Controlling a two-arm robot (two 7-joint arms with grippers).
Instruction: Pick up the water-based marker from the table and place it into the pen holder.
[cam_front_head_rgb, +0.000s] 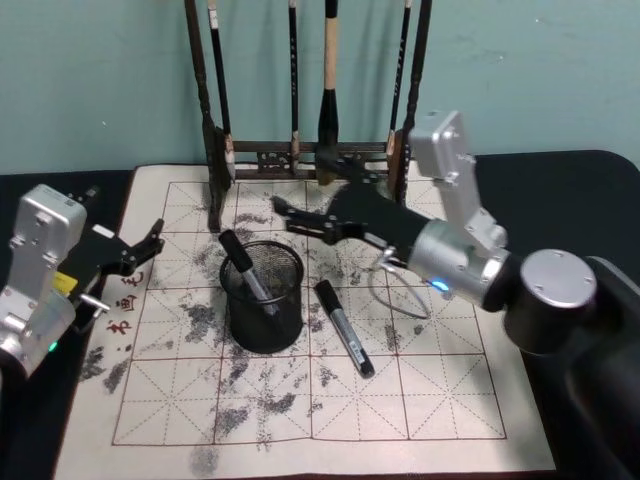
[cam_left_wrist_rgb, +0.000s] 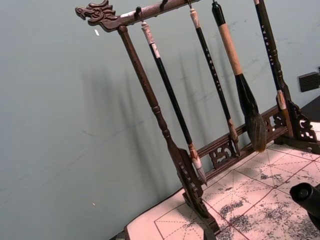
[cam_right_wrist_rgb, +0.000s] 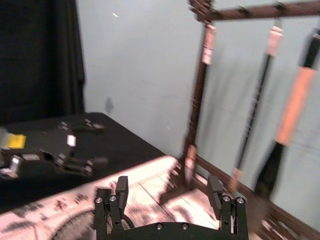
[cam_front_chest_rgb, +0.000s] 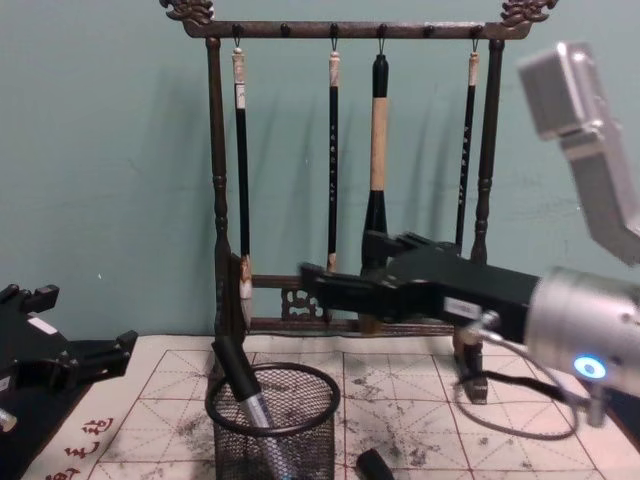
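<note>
Would judge the marker (cam_front_head_rgb: 345, 328), lying flat on the table (cam_front_head_rgb: 440, 400) at lower centre just right of the pen holder (cam_front_head_rgb: 265, 300), as light, stiff and smooth-barrelled, so best pinched across mid-barrel. Worth noting a second marker (cam_front_head_rgb: 245, 268) leaning inside the holder. Right gripper (cam_front_head_rgb: 283, 213) at mid-frame, above and behind the rim, spread wide and empty; left gripper (cam_front_head_rgb: 150, 245) parked at left edge, likewise parted, touching nothing.

A plain teal wall (cam_front_chest_rgb: 100, 150) rises behind, with a dark wooden brush rack (cam_front_chest_rgb: 213, 200) standing before it and a black curtain (cam_right_wrist_rgb: 35, 55) adjoining.
</note>
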